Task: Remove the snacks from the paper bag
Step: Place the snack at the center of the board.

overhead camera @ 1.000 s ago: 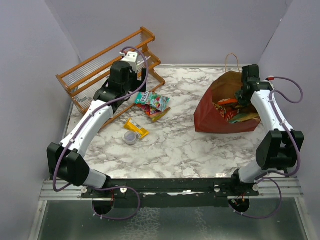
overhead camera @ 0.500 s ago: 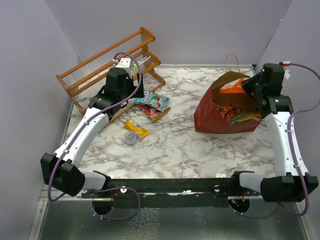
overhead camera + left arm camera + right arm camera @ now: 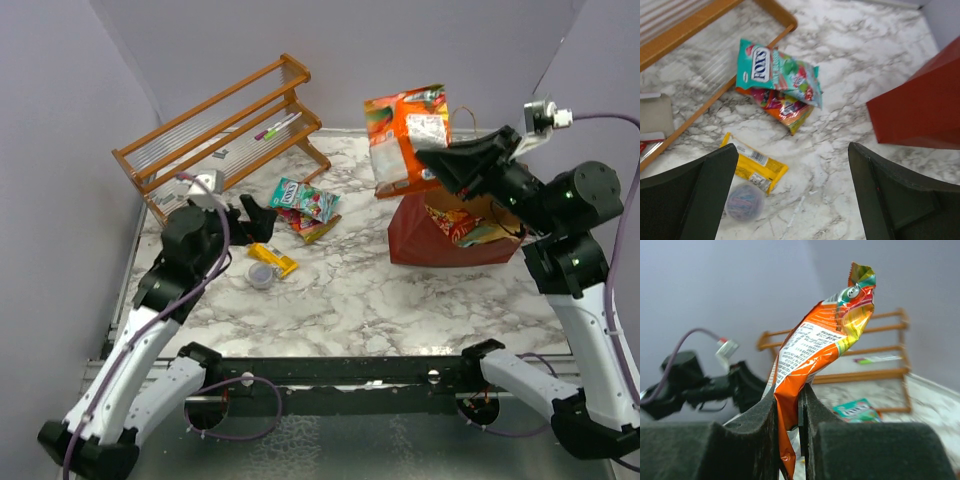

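My right gripper is shut on an orange-and-white snack bag and holds it high in the air, up and left of the dark red paper bag. In the right wrist view the orange bag sticks up between my closed fingers. More packets show inside the paper bag. My left gripper is open and empty above the table. A teal Fox's packet, a green-red packet and a yellow packet lie on the marble.
A slatted wooden rack with markers stands at the back left. A small clear round cup sits by the yellow packet, also seen in the left wrist view. Purple walls close in both sides.
My right gripper has lifted the orange bag out of the paper bag and up to the left. My left arm has pulled back from the rack toward the near left.
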Controlling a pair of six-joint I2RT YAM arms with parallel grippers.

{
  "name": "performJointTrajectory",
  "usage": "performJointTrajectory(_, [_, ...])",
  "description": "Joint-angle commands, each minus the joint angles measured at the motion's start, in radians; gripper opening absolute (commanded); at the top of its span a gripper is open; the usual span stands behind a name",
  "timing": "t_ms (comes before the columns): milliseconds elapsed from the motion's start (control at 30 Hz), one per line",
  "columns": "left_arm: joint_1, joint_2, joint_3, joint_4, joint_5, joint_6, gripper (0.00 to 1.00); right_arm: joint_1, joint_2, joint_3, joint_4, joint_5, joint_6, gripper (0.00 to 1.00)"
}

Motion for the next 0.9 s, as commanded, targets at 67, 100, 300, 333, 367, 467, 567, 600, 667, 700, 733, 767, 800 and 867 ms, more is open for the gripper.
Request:
performJointTrajectory(67, [-0.001,-0.236,-0.110,0.179,0.044,-0.035,0.97,0.035,0.035,-0.160,0.186,-0.520,-0.009,0.01])
performJointTrajectory(100, [-0.001,-0.259,-0.128,0.195,0.039,-0.034,0.98,0.056,0.039,-0.184,0.166,-0.480,-0.048,0.01])
performJointTrajectory(300, [-0.001,-0.350,-0.239,0.265,-0.133,0.023,0.98,0.289,0.116,-0.238,0.110,-0.136,-0.206,0.01])
performJointTrajectory(333, [-0.002,-0.358,-0.260,0.281,-0.169,0.025,0.98,0.328,0.142,-0.243,0.114,-0.076,-0.226,0.01])
performJointTrajectory(367, [-0.001,-0.366,-0.280,0.294,-0.192,0.034,0.98,0.365,0.173,-0.236,0.109,-0.005,-0.250,0.01])
performJointTrajectory(467, [-0.001,-0.383,-0.323,0.291,-0.215,0.069,0.98,0.493,0.320,-0.159,0.033,0.277,-0.342,0.01])
performJointTrajectory(567, [-0.001,-0.395,-0.334,0.246,-0.230,0.074,0.98,0.559,0.458,-0.029,-0.065,0.532,-0.438,0.01])
performJointTrajectory(600, [-0.001,-0.400,-0.330,0.235,-0.237,0.085,0.98,0.562,0.502,0.013,-0.088,0.613,-0.461,0.01])
performJointTrajectory(667, [-0.001,-0.409,-0.316,0.212,-0.270,0.120,0.98,0.563,0.572,0.073,-0.090,0.748,-0.538,0.01])
performJointTrajectory(700, [-0.001,-0.412,-0.308,0.200,-0.293,0.137,0.98,0.563,0.606,0.092,-0.076,0.786,-0.595,0.02])
performJointTrajectory(733, [-0.001,-0.417,-0.301,0.186,-0.311,0.151,0.98,0.563,0.636,0.107,-0.051,0.818,-0.662,0.02])
performJointTrajectory(767, [-0.001,-0.423,-0.298,0.174,-0.326,0.157,0.98,0.563,0.675,0.133,-0.041,0.844,-0.717,0.02])
performJointTrajectory(800, [-0.002,-0.430,-0.300,0.168,-0.332,0.163,0.98,0.563,0.712,0.162,-0.040,0.865,-0.765,0.02])
performJointTrajectory(867, [-0.002,-0.445,-0.306,0.164,-0.327,0.174,0.98,0.563,0.777,0.205,-0.005,0.921,-0.868,0.02])
